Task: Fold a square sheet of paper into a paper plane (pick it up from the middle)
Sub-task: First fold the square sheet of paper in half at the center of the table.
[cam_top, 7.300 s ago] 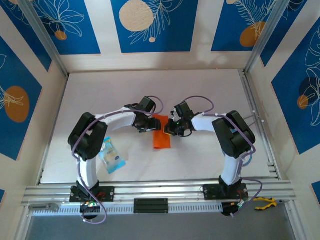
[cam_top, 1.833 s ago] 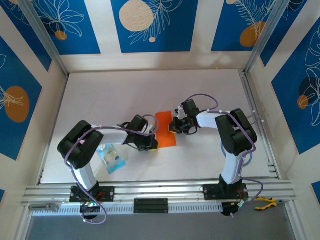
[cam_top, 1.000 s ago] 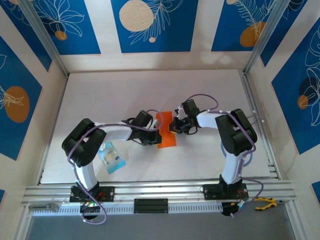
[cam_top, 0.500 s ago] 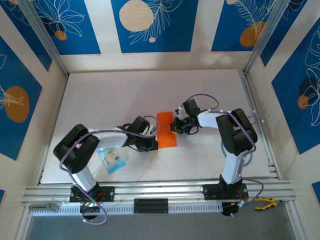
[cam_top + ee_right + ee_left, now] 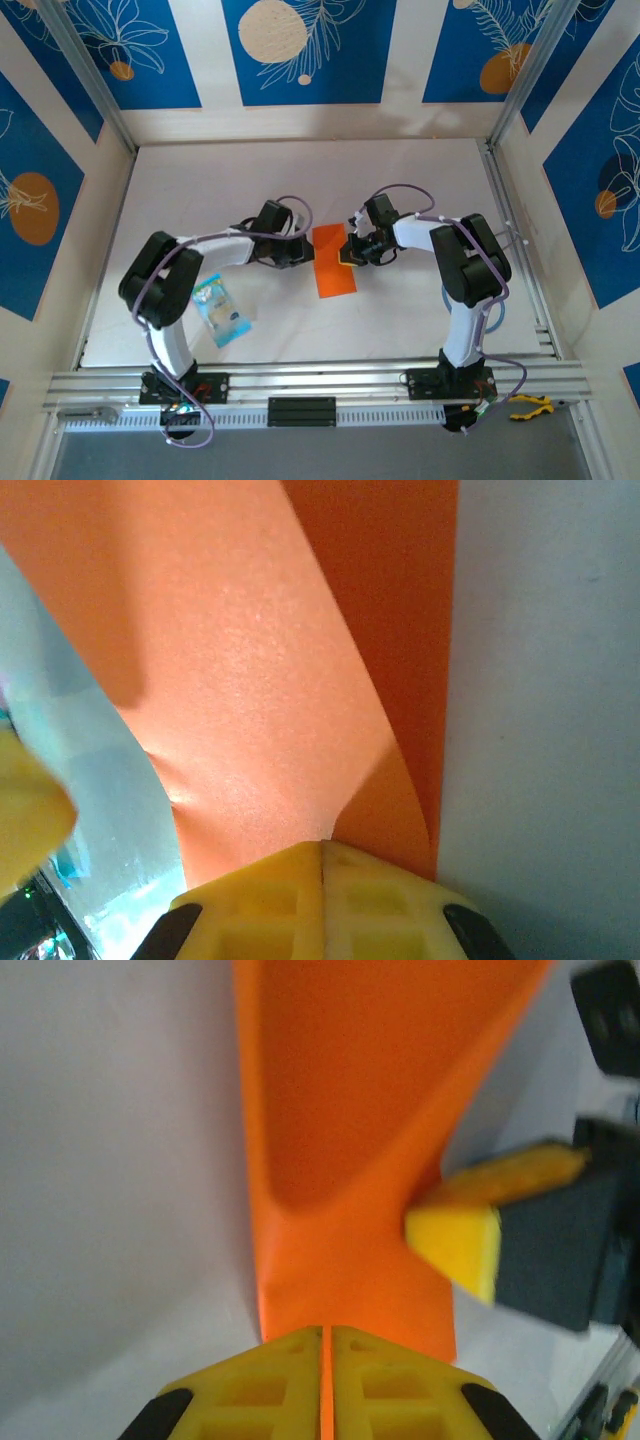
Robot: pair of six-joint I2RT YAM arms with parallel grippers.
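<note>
The square sheet of paper (image 5: 334, 266) is bright orange and folded into a narrow strip, between the two grippers at the table's middle. My left gripper (image 5: 303, 252) is nearly shut at its left edge. In the left wrist view the paper (image 5: 350, 1110) runs into the thin slit between the yellow jaws of my left gripper (image 5: 326, 1345). My right gripper (image 5: 350, 252) is shut on the right edge. In the right wrist view a folded flap of the paper (image 5: 250, 680) rises from the closed jaws of my right gripper (image 5: 322, 852). The paper bulges between both grippers.
A small blue and clear plastic packet (image 5: 222, 310) lies on the white table (image 5: 400, 180) beside the left arm's base. Yellow-handled pliers (image 5: 528, 405) rest past the front rail at the right. Blue patterned walls surround the table.
My left gripper swung from the paper's near left corner to higher on its left edge, toward the far side. The paper's tilt shifted slightly. The right gripper stayed put.
</note>
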